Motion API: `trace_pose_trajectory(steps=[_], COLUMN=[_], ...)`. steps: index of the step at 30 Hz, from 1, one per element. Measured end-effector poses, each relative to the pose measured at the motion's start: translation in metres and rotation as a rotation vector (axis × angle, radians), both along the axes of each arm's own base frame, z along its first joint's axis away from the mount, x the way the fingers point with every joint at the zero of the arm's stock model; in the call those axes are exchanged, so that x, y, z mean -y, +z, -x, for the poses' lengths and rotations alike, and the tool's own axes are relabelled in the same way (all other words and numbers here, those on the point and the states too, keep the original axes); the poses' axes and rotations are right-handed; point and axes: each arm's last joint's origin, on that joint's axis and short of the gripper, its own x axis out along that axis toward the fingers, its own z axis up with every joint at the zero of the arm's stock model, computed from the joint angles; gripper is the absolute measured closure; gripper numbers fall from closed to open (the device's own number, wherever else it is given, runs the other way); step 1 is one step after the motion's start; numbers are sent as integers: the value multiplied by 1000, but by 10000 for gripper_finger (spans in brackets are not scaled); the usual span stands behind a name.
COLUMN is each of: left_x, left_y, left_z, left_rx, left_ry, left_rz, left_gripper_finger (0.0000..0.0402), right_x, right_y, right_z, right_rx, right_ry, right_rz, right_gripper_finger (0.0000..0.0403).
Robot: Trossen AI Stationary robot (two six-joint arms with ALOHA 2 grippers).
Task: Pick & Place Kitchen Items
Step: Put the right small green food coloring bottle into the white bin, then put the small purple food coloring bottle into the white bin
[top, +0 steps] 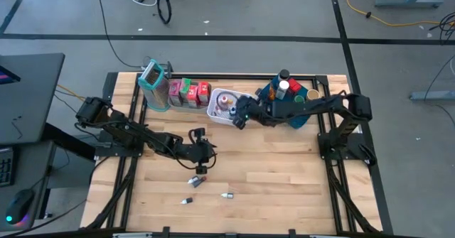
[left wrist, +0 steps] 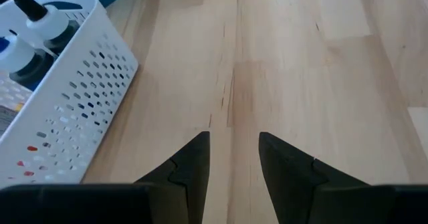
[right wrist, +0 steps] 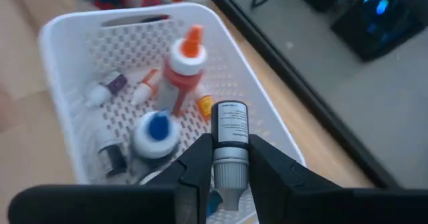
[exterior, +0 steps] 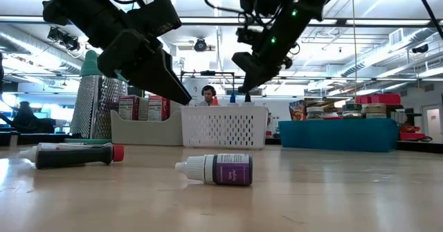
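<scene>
My right gripper (right wrist: 231, 144) hovers over the right end of the white mesh basket (top: 213, 111) and is shut on a small bottle (right wrist: 231, 120) that has a white label and a dark base. Several small bottles (right wrist: 182, 70) lie inside the basket (right wrist: 60, 30). My left gripper (left wrist: 234, 144) stands open over bare wood at mid-table (top: 201, 167), with nothing between its fingers. A red-capped dark tube (exterior: 73, 154) and a purple-labelled dropper bottle (exterior: 218, 170) lie on their sides on the table near the front. My right gripper pinches the bottle's grey-white cap between its two fingers. The labelled part and the base stick out past the fingertips. The fingers slant down from the table's right side. The bottle is lifted clear above the basket.
A clear bin with red, pink and green cartons (top: 188, 92) and a metal grater (top: 153, 82) stand at the back left. A blue tray (top: 291, 114) with jars stands at the back right. Four small items (top: 197, 182) lie on the front half of the table.
</scene>
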Motion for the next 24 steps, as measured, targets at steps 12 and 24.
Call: trace_pose_trajectory(steps=[12,24], left_x=[1,1], left_y=[0,0], left_z=[0,0], left_rx=[4,2], left_ry=[3,-2], left_rz=[52,58], left_gripper_finger=[264,264], right_x=[42,45], right_y=[-7,-20], right_z=[9,18], right_rx=[81,24], right_ry=[-85,-115], right_rz=[-198,-117], right_gripper_finger=[290,234])
